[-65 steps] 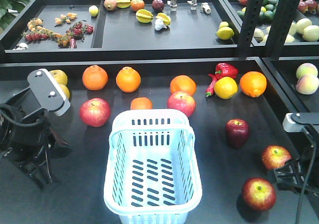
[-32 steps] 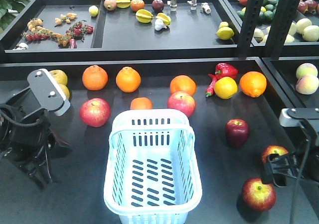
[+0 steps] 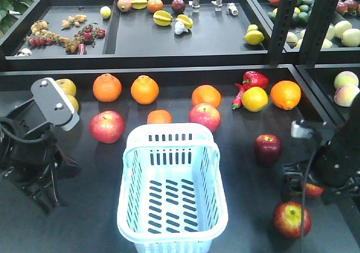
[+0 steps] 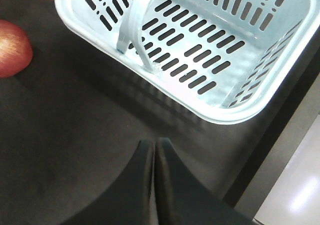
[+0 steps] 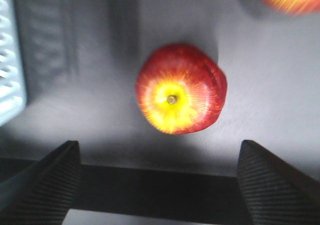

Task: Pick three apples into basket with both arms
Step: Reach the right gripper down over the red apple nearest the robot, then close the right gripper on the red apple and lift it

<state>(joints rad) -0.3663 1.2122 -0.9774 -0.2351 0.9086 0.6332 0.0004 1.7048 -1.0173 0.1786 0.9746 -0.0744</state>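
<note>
The basket (image 3: pixel 130 205) stands at the lower centre of the front view, pale blue-white, its handle raised near the far end. All the apples lie outside it on the black table (image 3: pixel 84 213). The dark maroon apple (image 3: pixel 267 149) sits right of the basket, apart from it. A deep red apple (image 3: pixel 292 219) lies near the bottom edge at the lower right. Just above it, a second red apple (image 3: pixel 313 190) shows only as a sliver under the right arm (image 3: pixel 336 162), which leans in from the right edge.

In the right wrist view the right gripper (image 5: pixel 159 150) is spread wide, its ribbed fingers (image 5: pixel 50 180) in the two lower corners, touching nothing. A yellow-centred apple (image 5: pixel 180 90) lies mid-frame, above the gap between them. It is probably the deep red one near the bottom edge, though the blur makes that hard to confirm. A corner of the basket shows at the left edge.

The left arm (image 3: pixel 28 152) sits at the left of the front view, beside the basket. In its wrist view the left gripper (image 4: pixel 153 147) has its fingers pressed together with nothing between them, over bare table just below the basket's rim.
</note>
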